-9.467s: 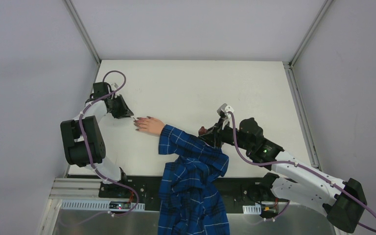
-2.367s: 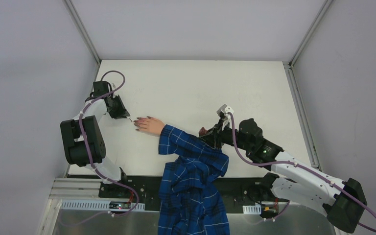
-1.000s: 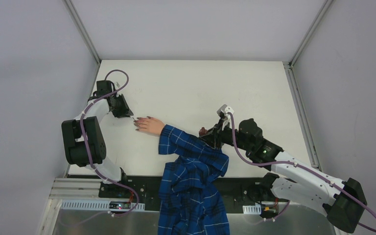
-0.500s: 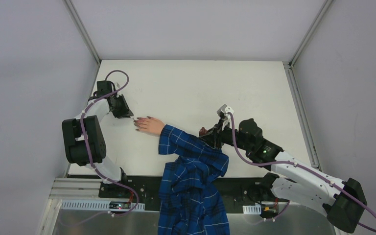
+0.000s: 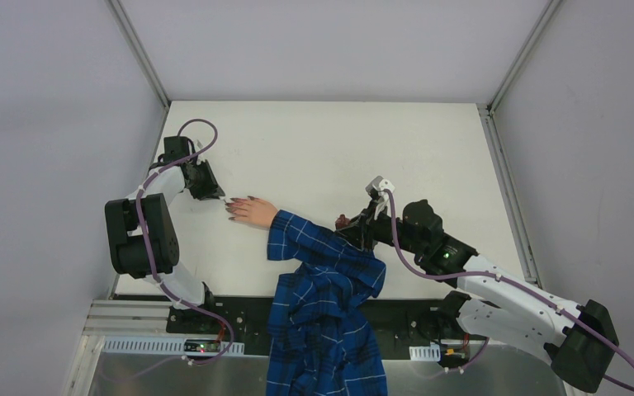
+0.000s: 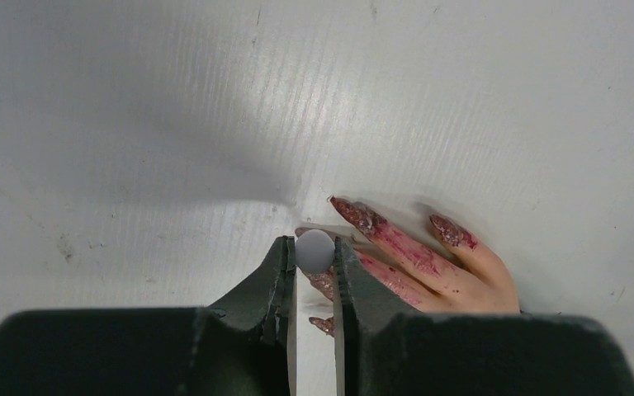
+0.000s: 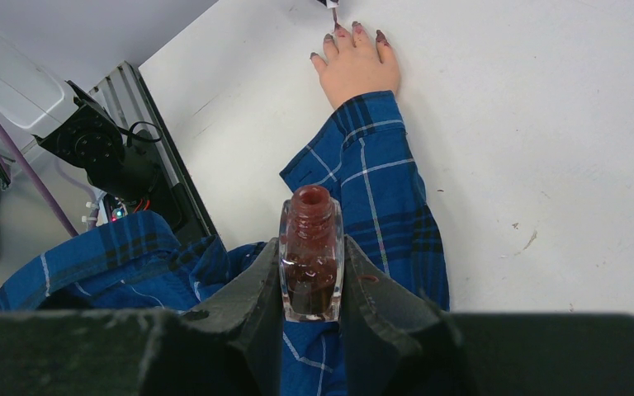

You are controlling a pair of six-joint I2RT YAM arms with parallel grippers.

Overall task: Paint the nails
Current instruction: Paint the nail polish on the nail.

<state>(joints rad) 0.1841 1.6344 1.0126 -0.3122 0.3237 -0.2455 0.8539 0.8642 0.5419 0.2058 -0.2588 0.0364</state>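
Observation:
A pale hand [image 5: 253, 211] in a blue plaid sleeve [image 5: 322, 254] lies flat on the white table, its dark reddish-purple nails [image 5: 233, 210] pointing left. My left gripper [image 5: 219, 196] is shut on the white brush cap [image 6: 314, 249], just over the fingertips. Smeared nails [image 6: 357, 214] show right of the cap in the left wrist view, and one nail lies partly hidden under it. My right gripper [image 7: 312, 272] is shut on the open polish bottle [image 7: 311, 247], upright above the sleeve [image 7: 380, 181]. The hand [image 7: 359, 66] and brush tip [image 7: 331, 8] show far off in that view.
The rest of the plaid shirt [image 5: 322, 338] hangs over the table's near edge between the arm bases. Metal frame rails [image 5: 503, 165] border the table. Grey walls stand on three sides. A black rail with electronics [image 7: 107, 157] runs along the near edge.
Over the last second nothing has visibly moved. Compared with a couple of seconds ago, my left gripper sits slightly farther back and right, still at the fingertips.

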